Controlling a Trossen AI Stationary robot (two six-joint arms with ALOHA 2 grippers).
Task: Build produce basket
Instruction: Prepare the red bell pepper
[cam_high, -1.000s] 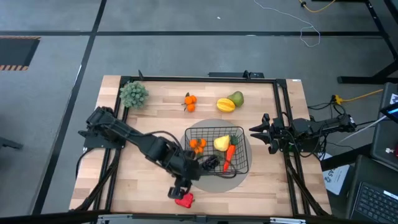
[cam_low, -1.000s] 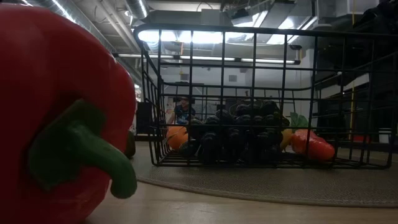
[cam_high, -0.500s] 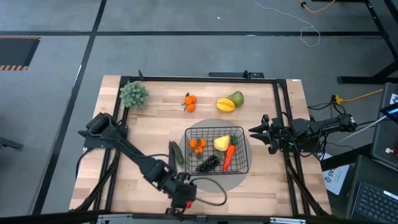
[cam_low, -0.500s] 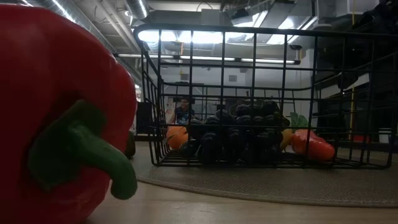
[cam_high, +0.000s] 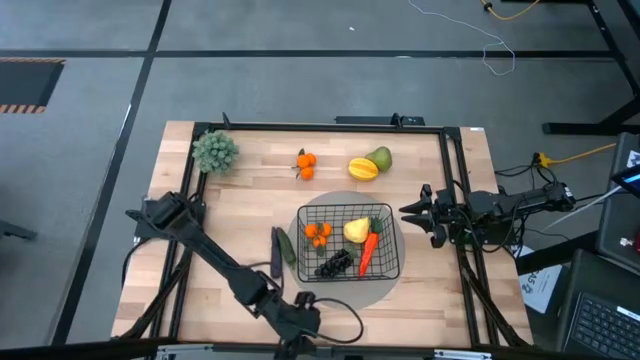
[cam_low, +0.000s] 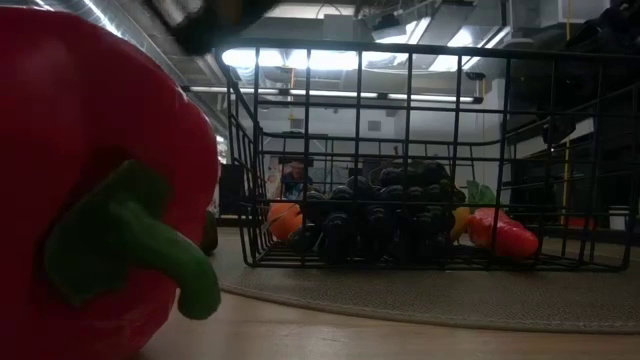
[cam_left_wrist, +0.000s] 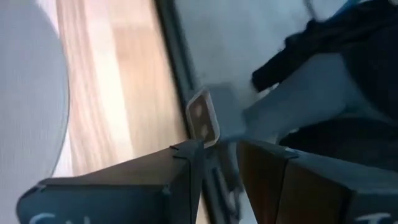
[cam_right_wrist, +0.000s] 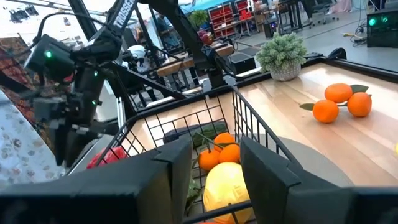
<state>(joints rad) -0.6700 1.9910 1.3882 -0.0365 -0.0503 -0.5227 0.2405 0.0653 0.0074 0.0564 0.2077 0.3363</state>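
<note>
Step in hand: pickup of the red pepper, which lies on the desk at its front edge, outside the basket. The left gripper is at that front edge and covers the pepper in the high view; in the low view a dark part of it shows above the pepper. Its jaws stand partly open with nothing between them, so no grasp is made yet. The right gripper waits at the desk's right edge, beside the basket, jaws partly open and empty. The basket sits on a grey disc and holds an orange cluster, a yellow fruit, a carrot and grapes. The cucumber lies just left of the basket. Next move, as judged: lower the left jaws around the pepper body, close and lift. Then carry it over the near basket wall and release into the free space.
</note>
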